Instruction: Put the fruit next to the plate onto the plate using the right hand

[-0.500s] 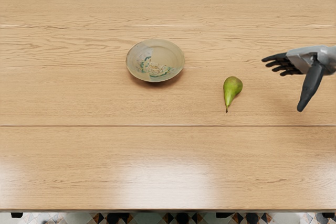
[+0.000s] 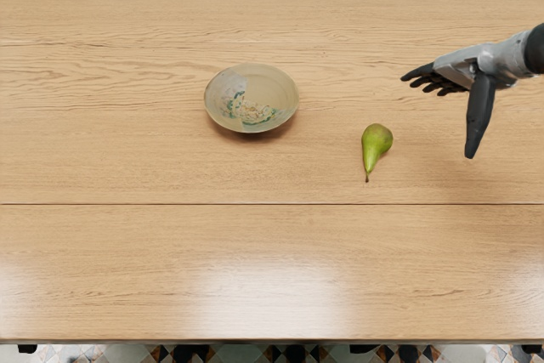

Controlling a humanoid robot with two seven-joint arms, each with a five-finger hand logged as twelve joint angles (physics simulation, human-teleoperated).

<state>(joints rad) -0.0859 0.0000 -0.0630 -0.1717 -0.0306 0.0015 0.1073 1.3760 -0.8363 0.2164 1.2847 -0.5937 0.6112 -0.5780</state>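
I see my right hand at the right edge of the frame, its arm coming in from that side. It hovers above the table with the fingers stretched out toward the left and the thumb pointing down, loose and holding nothing. The pear lies on the wood right of centre, below and left of the hand and clear of it, stem toward the bottom. The plate sits near the centre, well apart from the pear, on its left.

The right hand shows at the right edge, 4 fingers stretched leftward, thumb hanging down, holding nothing
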